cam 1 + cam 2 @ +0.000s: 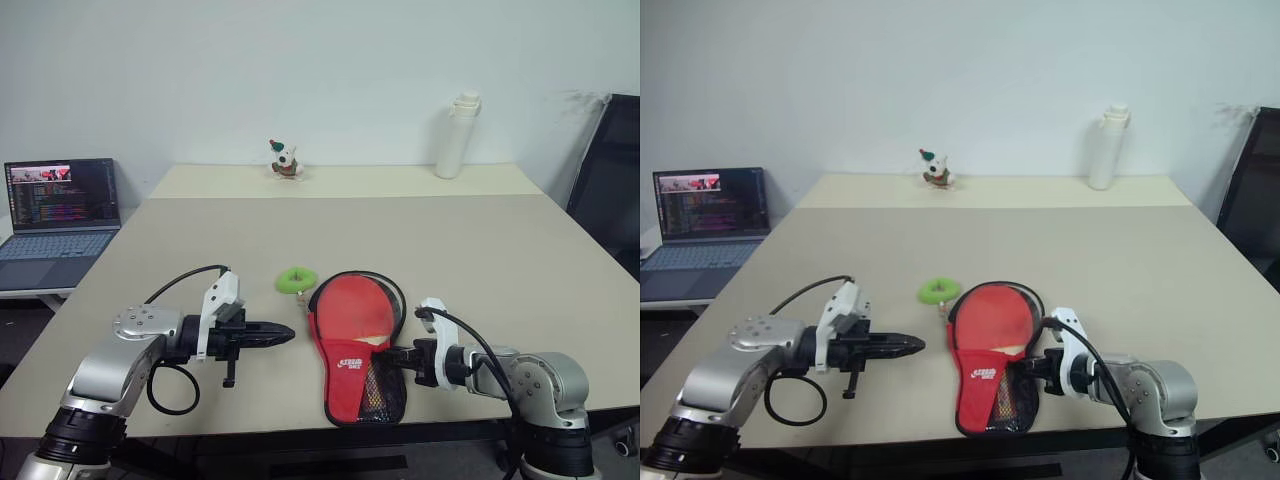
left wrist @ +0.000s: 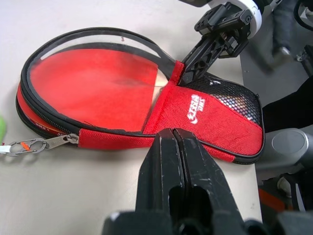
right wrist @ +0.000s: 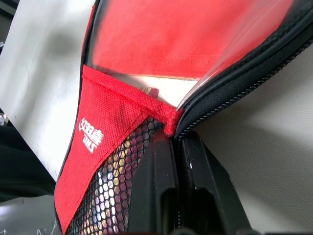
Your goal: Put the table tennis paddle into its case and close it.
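A: Grippers?
B: left gripper fingers together, empty, just left of the case. right gripper pinched on case's right edge.
A: Paddle?
B: table tennis paddle inside the case, zip undone.

Paddle inside case, between both grippers' fingers.

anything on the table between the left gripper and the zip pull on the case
Nothing visible does. The left gripper, shut, points across bare table toward the case. The zip pull lies at the case's back-left edge, with its clip, unobstructed. The green ring sits off the line, farther back. The right gripper is shut at the case's opposite side.
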{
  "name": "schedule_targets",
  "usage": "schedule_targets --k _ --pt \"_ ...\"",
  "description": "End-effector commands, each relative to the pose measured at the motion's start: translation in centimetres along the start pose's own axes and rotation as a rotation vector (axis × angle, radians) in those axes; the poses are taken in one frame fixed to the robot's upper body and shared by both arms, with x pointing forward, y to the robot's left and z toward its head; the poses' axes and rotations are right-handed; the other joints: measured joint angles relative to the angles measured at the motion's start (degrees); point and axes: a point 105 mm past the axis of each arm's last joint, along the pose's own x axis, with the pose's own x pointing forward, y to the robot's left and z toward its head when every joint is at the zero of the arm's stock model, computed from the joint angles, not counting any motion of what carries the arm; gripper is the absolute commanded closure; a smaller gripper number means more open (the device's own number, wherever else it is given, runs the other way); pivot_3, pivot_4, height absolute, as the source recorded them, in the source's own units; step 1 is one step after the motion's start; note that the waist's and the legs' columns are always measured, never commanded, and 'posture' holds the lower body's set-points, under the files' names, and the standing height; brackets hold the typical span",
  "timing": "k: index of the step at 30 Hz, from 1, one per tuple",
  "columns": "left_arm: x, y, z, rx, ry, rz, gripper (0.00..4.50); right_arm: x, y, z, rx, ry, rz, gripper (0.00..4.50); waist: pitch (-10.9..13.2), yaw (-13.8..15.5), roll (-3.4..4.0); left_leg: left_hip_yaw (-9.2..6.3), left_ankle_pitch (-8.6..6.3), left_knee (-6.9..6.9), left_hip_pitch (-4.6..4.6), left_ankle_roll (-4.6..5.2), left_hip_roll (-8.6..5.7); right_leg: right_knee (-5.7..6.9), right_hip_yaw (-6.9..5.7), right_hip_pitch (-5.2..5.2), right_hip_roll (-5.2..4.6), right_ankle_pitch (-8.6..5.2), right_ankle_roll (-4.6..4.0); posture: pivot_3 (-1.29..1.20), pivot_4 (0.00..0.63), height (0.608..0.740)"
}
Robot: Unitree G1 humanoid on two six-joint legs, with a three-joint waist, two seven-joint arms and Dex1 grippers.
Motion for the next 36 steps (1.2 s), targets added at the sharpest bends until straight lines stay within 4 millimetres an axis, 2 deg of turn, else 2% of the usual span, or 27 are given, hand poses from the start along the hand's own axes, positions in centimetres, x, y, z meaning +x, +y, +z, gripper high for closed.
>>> schedule_targets --k 1,3,5,10,13,18,21,25,27,31,35,36 --pt "0.0 -0.1 0.8 0.043 -0.011 -0.003 4.5 -0.2 0.1 -0.1 0.008 -0.008 -0.014 4.48 0.0 0.0 0.0 0.0 0.0 0.0 0.0 0.0 0.0 0.0 0.0 0.0 0.0 0.0 0.0 0.0 0.15 0.74" --pt "0.1 -0.1 0.8 0.042 -0.012 -0.001 4.5 -0.2 0.1 0.1 0.013 -0.025 -0.023 4.48 0.0 -0.01 0.0 0.0 0.0 0.0 0.01 0.0 0.01 0.0 0.0 0.0 0.01 0.0 0.0 0.0 0.15 0.74" --pt "0.1 -0.2 0.7 0.041 -0.013 0.002 4.5 -0.4 0.0 0.3 -0.001 -0.036 -0.039 3.98 0.0 -0.01 0.0 -0.01 0.0 0.0 0.01 0.0 0.02 0.01 0.0 0.0 0.01 -0.01 0.0 0.0 0.15 0.74" --pt "0.2 -0.3 0.6 0.037 -0.016 0.01 4.5 -0.9 0.4 0.7 -0.055 -0.05 -0.042 2.29 0.0 -0.03 0.0 0.0 0.0 0.0 0.01 0.0 0.01 0.0 0.0 0.0 0.01 -0.01 0.0 0.0 0.15 0.74" --pt "0.3 -0.2 0.5 0.034 -0.024 0.018 4.5 -1.8 0.6 1.6 -0.277 -0.061 -0.075 1.27 0.02 -0.01 0.03 0.0 0.0 0.0 0.0 0.0 0.01 0.0 0.0 0.0 0.01 -0.02 -0.01 0.0 0.15 0.74" --pt "0.5 0.5 0.6 0.037 -0.046 0.069 4.5 -3.0 0.2 3.9 -0.408 -0.179 -0.117 1.27 0.01 -0.01 0.01 -0.01 0.0 0.01 0.0 0.0 0.0 -0.04 0.0 0.01 0.02 -0.03 0.0 0.0 0.15 0.74" --pt "0.6 1.7 0.9 0.05 -0.072 0.138 4.5 -3.2 0.2 4.8 -0.444 -0.234 -0.117 1.27 0.01 0.01 0.01 -0.02 0.0 0.01 0.01 0.0 0.01 -0.02 0.0 0.01 0.04 -0.03 0.01 0.0 0.15 0.74" --pt "0.5 4.1 1.0 0.083 -0.077 0.276 4.5 -3.0 1.6 5.5 -0.476 -0.285 -0.029 1.27 0.0 0.03 0.0 -0.03 0.0 0.04 0.0 0.0 0.0 -0.02 -0.01 0.03 0.04 -0.03 0.01 0.0 0.15 0.74" --pt "0.4 4.9 1.0 0.09 -0.077 0.322 4.5 -2.7 1.9 5.6 -0.482 -0.289 -0.002 1.27 0.0 0.02 0.0 -0.03 0.0 0.04 0.0 0.0 0.0 -0.02 0.0 0.03 0.04 -0.02 0.01 0.0 0.15 0.74" --pt "-0.4 8.4 0.3 0.084 -0.026 0.504 4.5 0.1 2.2 6.3 -0.503 -0.287 0.01 1.27 0.0 -0.15 -0.01 -0.01 0.0 0.05 0.05 0.0 0.01 0.03 0.0 0.04 0.06 -0.02 0.01 0.0 0.15 0.74" --pt "-1.5 11.0 0.5 0.019 -0.041 0.625 4.5 0.9 3.1 6.4 -0.524 -0.276 0.051 1.27 0.0 0.06 -0.01 -0.06 0.01 0.05 -0.01 0.0 0.0 0.04 -0.04 0.03 0.06 -0.01 0.0 0.0 0.15 0.74" --pt "-1.6 11.4 0.6 0.004 -0.048 0.642 4.32 1.0 3.3 6.5 -0.528 -0.276 0.056 1.24 0.0 0.09 -0.01 -0.06 0.0 0.05 -0.03 0.0 -0.02 0.02 -0.04 0.03 0.03 0.02 -0.04 0.0 0.15 0.74"
